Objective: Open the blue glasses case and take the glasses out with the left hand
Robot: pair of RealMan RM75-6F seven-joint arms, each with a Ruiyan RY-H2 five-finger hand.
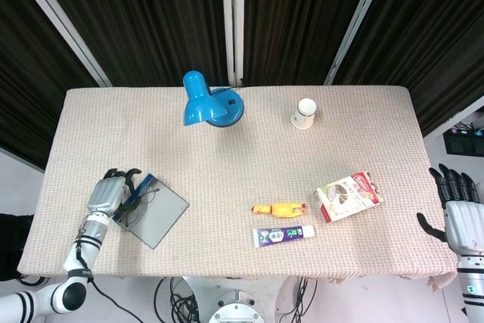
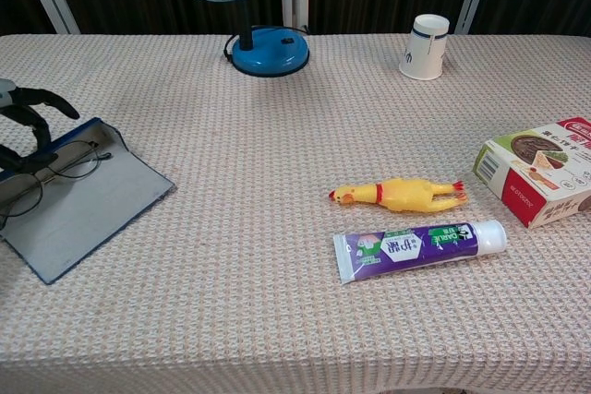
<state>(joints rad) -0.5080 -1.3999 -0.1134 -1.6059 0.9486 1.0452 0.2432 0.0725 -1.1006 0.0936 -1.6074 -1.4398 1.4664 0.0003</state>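
Note:
The blue glasses case (image 1: 155,213) lies open near the table's front left corner, its grey inner flap (image 2: 83,200) flat and turned askew. The thin-framed glasses (image 2: 57,165) lie in the case's blue tray. My left hand (image 1: 113,193) sits over the tray's far end, its dark fingers (image 2: 35,126) curled down onto the glasses and the blue rim. Whether they grip the frame is hidden from me. My right hand (image 1: 457,206) hangs off the table's right edge, fingers spread and holding nothing.
A blue desk lamp (image 1: 208,102) and a white paper cup (image 1: 303,113) stand at the back. A yellow rubber chicken (image 2: 399,195), a purple toothpaste tube (image 2: 420,248) and a snack box (image 2: 540,171) lie front right.

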